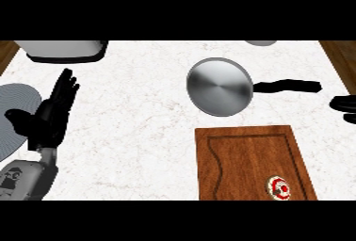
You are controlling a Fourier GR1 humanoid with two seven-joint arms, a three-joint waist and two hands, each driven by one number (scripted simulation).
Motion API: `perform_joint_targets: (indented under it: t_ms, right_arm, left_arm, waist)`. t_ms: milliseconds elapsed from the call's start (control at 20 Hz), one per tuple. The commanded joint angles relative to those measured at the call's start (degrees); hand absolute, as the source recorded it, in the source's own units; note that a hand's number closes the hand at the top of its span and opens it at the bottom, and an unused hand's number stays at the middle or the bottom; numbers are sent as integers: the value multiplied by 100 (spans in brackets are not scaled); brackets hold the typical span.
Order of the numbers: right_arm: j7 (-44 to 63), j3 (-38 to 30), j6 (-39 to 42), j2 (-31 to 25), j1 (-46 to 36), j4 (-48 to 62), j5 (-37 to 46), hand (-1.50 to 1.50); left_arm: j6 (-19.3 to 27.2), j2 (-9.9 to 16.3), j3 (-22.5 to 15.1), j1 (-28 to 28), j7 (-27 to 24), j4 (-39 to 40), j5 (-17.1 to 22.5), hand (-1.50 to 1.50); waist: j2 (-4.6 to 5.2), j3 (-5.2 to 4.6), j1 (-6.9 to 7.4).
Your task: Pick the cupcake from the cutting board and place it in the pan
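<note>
A small cupcake [279, 188] with white and red frosting sits near the front right corner of the wooden cutting board [240, 160]. Behind the board lies a steel pan [219, 86] with a black handle [287, 86] pointing right. My left hand [51, 115] is raised at the left with its fingers straight, far from the board. Only a black part of my right hand [345, 107] shows at the right edge, beside the pan's handle and behind the board; its fingertips are in view.
A grey ribbed plate [12, 120] lies at the left edge, partly behind my left hand. A white appliance with a black base [64, 51] stands at the back left. A grey round object [261, 43] peeks in at the back edge.
</note>
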Motion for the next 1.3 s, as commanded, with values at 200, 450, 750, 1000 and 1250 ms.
perform_joint_targets:
  t_ms: [200, 450, 750, 1000, 1250]
  right_arm:
    - [-54, -201, 525, 104, 610, -826, 324, -150]
    - [427, -193, 579, 465, 953, -1033, 801, -150]
    - [965, 221, 350, 1297, 733, -883, 1691, -150]
    - [1093, 603, 647, 1602, 465, -759, 2221, -150]
    - [819, 690, 786, 1816, 653, -834, 2705, -150]
  left_arm:
    - [108, -239, -53, 104, 221, -329, -300, 0]
    - [36, -206, 138, -59, 619, -482, -362, 0]
    - [-336, -300, 426, -266, 337, 85, -391, 0]
    - [-414, -407, 470, -32, 183, -52, -509, 0]
    - [-443, -676, 488, -49, 66, 63, -630, 0]
  waist:
    - [1, 5, 5]
    - [5, 6, 21]
    - [22, 4, 41]
    - [20, 4, 75]
    - [15, 4, 32]
